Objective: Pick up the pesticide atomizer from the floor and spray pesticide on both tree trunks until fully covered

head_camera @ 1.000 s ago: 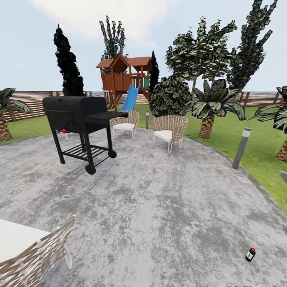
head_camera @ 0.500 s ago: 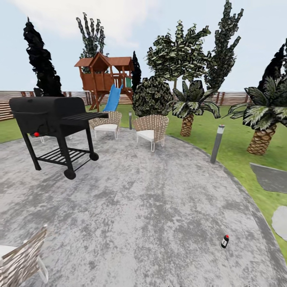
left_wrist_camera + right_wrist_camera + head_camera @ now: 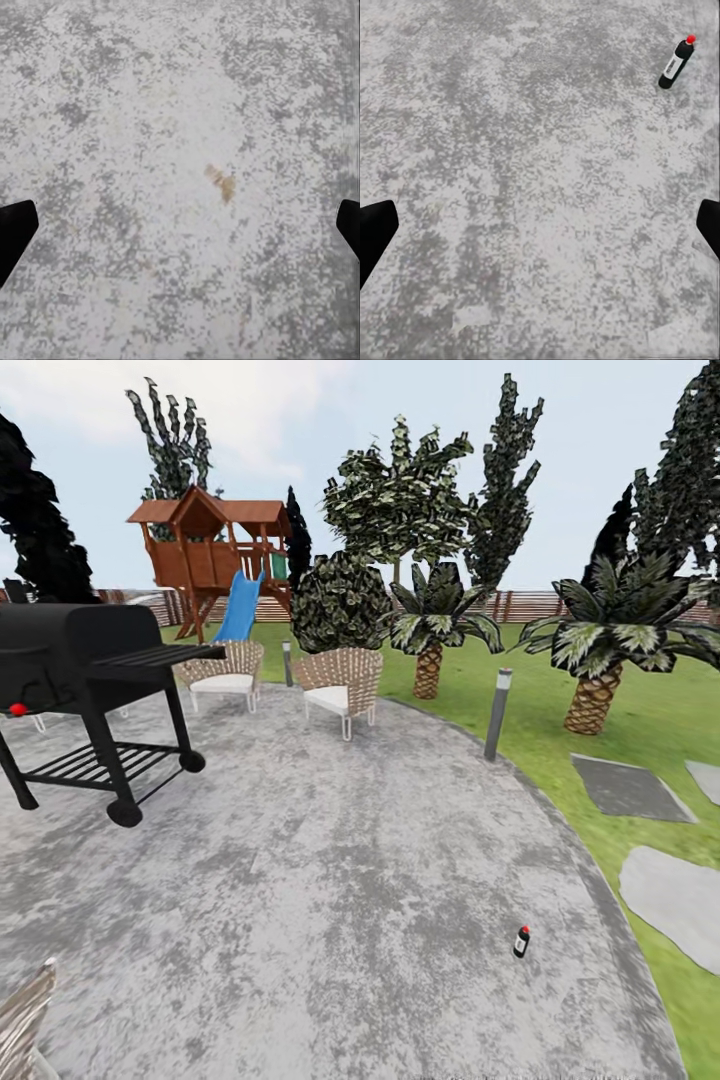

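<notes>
The pesticide atomizer (image 3: 521,941), a small black bottle with a red top, stands on the grey paved patio at the lower right of the head view. It also lies in the right wrist view (image 3: 675,62), well ahead of my right gripper (image 3: 540,229) and off to one side. That gripper is open over bare paving, black fingertips (image 3: 375,232) wide apart. My left gripper (image 3: 180,229) is open too, above speckled paving with a small brown stain. A tall tree (image 3: 400,490) with green-white leaves rises beyond the patio, its trunk mostly hidden behind a bush and a palm.
A black grill (image 3: 80,660) stands at the left. Two wicker chairs (image 3: 340,682) (image 3: 225,670) and a bollard lamp (image 3: 497,712) line the patio's far edge. Palms (image 3: 600,650), grass and grey stepping slabs (image 3: 628,787) lie to the right. A playhouse (image 3: 215,550) and fence (image 3: 530,605) stand behind.
The head camera has swung to the right, so the whole scene has shifted left. The atomizer now sits nearer the picture's middle, and the stepping slabs have come into view.
</notes>
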You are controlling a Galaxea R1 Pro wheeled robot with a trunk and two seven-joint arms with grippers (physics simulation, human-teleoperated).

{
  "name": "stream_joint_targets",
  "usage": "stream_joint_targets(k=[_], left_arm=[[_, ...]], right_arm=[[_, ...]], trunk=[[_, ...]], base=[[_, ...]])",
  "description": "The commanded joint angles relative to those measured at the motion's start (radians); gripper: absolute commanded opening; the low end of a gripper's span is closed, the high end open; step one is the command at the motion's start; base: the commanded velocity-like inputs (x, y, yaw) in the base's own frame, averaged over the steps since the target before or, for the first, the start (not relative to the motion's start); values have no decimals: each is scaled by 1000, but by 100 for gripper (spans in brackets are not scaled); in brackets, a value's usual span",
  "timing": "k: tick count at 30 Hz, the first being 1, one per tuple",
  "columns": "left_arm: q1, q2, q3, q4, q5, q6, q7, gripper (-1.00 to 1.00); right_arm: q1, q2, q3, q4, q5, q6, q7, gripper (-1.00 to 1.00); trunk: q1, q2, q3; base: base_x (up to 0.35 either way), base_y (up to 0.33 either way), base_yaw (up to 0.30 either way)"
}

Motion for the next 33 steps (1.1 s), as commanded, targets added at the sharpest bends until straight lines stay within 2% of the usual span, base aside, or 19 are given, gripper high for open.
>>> stream_joint_targets(k=[1, 5, 12, 27, 33], left_arm=[[0, 0, 0, 0, 0, -3, 1, 100], [0, 0, 2, 0, 2, -3, 2, 100], [0, 0, 3, 1, 0, -4, 2, 100], [0, 0, 3, 1, -1, -3, 1, 100], [0, 0, 3, 0, -1, -3, 2, 100]], right_arm=[[-1, 0, 0, 1, 0, -3, 0, 100], [-1, 0, 0, 1, 0, -3, 0, 100], [-1, 0, 0, 1, -1, -3, 0, 100], [-1, 1, 1, 1, 0, -3, 0, 100], [-1, 1, 1, 2, 0, -3, 0, 100]], trunk=[[0, -1, -1], [0, -1, -1], [0, -1, -1], [0, -1, -1], [0, -1, -1]], base=[[0, 0, -269], [0, 64, -269], [0, 261, -263], [0, 27, -23], [0, 0, -232]])
